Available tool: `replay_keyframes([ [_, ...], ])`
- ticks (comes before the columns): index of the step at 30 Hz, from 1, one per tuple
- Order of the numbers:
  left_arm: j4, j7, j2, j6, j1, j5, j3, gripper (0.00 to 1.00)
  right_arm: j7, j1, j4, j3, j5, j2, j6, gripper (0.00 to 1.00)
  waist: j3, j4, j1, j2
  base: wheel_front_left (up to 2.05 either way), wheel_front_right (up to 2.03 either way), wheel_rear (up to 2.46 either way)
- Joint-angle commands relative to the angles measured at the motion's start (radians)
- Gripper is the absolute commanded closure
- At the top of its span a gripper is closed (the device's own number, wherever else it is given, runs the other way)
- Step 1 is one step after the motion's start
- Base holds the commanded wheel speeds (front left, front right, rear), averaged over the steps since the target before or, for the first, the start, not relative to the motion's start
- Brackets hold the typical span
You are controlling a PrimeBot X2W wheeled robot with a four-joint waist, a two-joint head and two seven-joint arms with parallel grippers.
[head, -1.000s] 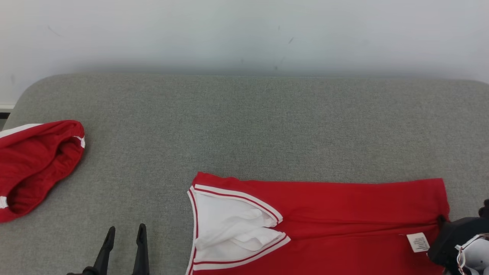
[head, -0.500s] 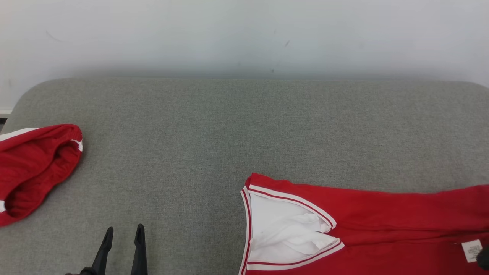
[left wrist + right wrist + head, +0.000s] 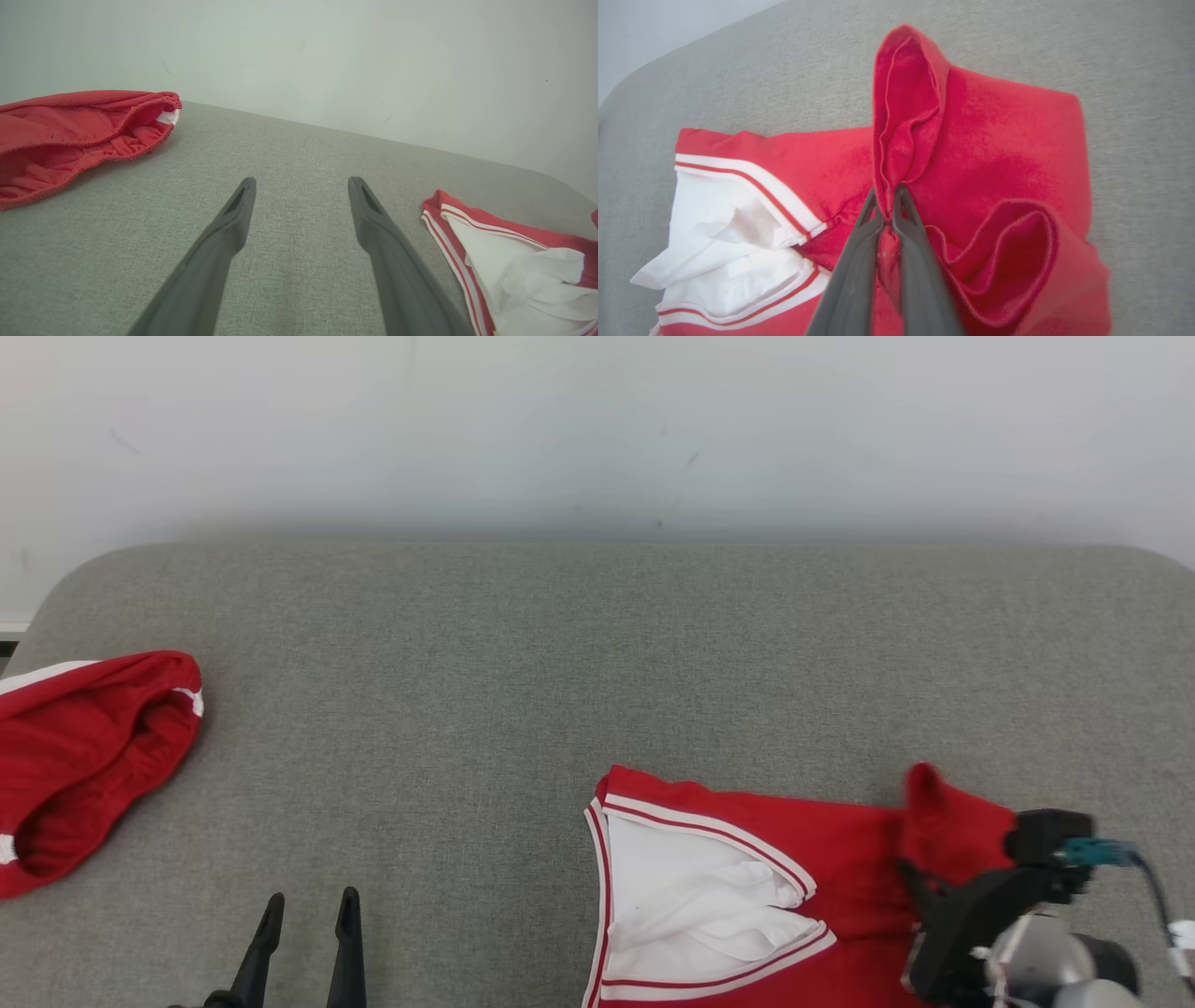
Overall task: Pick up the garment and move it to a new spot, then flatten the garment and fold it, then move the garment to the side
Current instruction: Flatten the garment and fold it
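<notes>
The garment is a red jersey with a white-trimmed V-neck, lying on the grey padded surface at the lower right of the head view. My right gripper is shut on a fold of its red cloth, holding that end raised above the flat part. In the right wrist view the fingers pinch the bunched fabric at my right gripper's tips. My left gripper stands open at the lower left, holding nothing. In the left wrist view my left gripper hovers over bare surface, with the jersey to its right.
A second red garment lies crumpled at the left edge of the surface, also seen as the red garment in the left wrist view. A pale wall rises behind the surface's far rounded edge.
The jersey slid to the right across the surface. Its right end then rose and came back leftward in my right gripper. The left gripper stayed put; the camera tilted slightly.
</notes>
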Motion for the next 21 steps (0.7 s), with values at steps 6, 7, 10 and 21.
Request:
replay_keyframes([
  [6,0.008,-0.003,0.004,-0.007,0.009,0.003,-0.003,0.00,-0.035,-0.040,0.057,0.184,0.054,-0.001,-0.002,1.00,-0.008,0.018,0.0000,-0.0001,0.00,0.00,0.00],
  [7,0.009,-0.003,0.005,-0.007,0.009,0.002,-0.003,0.00,-0.043,-0.046,0.067,0.208,0.069,-0.001,-0.002,1.00,-0.010,0.021,0.0000,-0.0001,0.00,0.00,0.00],
  [10,0.011,-0.003,0.005,-0.010,0.011,0.001,-0.007,0.00,-0.059,-0.068,0.091,0.264,0.086,-0.002,-0.002,1.00,-0.012,0.028,0.0000,-0.0001,0.00,0.00,0.00],
  [21,0.009,-0.003,-0.004,-0.013,-0.001,0.006,-0.010,0.00,-0.084,-0.147,0.188,0.439,0.155,-0.001,-0.002,1.00,-0.002,0.049,0.0000,-0.0001,0.00,0.00,0.00],
])
